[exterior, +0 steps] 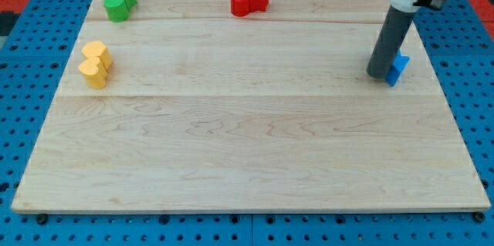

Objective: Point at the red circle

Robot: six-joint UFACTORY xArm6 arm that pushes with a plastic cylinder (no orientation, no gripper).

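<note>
My tip (380, 74) rests on the wooden board (247, 146) at three o'clock, touching the blue block (398, 69) and grasping nothing. The red block (249, 1), shape unclear, sits well apart at twelve o'clock.

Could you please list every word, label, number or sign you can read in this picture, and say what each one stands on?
None: no readable text anywhere in the camera view.
The wooden board is bare wood grain.
The red block, green block, yellow block and blue block carry no markings.
The dark rod shows no label; my tip rests just left of the blue block.
</note>
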